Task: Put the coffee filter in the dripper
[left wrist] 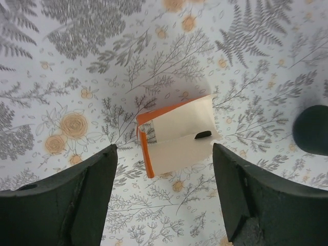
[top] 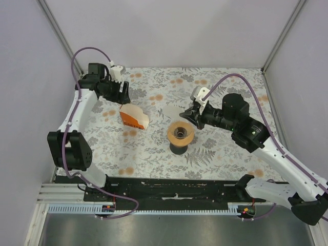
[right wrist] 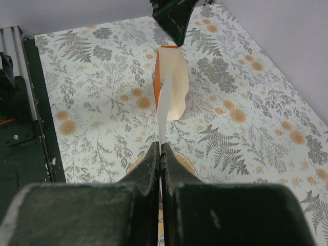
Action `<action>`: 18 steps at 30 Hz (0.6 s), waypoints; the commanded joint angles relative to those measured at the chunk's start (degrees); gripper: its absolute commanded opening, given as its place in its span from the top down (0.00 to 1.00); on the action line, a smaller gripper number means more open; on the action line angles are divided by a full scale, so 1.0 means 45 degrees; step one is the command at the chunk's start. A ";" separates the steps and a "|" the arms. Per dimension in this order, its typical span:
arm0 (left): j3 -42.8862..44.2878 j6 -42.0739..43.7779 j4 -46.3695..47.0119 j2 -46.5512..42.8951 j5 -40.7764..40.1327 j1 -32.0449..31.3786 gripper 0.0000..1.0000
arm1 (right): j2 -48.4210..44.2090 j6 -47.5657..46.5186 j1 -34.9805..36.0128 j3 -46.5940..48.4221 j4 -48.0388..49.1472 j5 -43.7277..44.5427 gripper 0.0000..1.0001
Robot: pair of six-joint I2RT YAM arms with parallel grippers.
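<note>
The dripper (top: 181,134), a round funnel with a tan-orange rim and black base, stands mid-table. Its rim shows just beyond my right fingertips in the right wrist view (right wrist: 188,165). My right gripper (top: 190,116) is shut on the coffee filter (right wrist: 165,105), a thin white paper seen edge-on that sticks out ahead of the closed gripper (right wrist: 161,148). It holds the paper just above and behind the dripper. In the top view the filter (top: 177,111) is a pale sheet. My left gripper (top: 121,94) is open and empty, hovering above the pack (left wrist: 177,136).
The orange and white pack (top: 134,117) lies left of the dripper and also shows in the right wrist view (right wrist: 171,82). A dark round shape (left wrist: 311,129) sits at the right edge of the left wrist view. Enclosure walls stand on three sides.
</note>
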 commanded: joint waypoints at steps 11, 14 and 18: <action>0.2417 0.2445 -0.3134 -0.4024 0.5834 -0.1148 0.20 | -0.0217 -0.1022 -0.0174 0.0527 -0.0301 -0.3599 1.00; 0.2397 0.2874 -0.3583 -0.4708 0.5599 -0.2924 0.16 | 0.0135 -0.1002 -0.0174 0.0977 -0.0359 -0.3970 1.00; 0.3080 0.3402 -0.4561 -0.4944 0.5853 -0.4585 0.12 | 0.0525 -0.1003 -0.0174 0.1660 -0.0399 -0.4849 1.00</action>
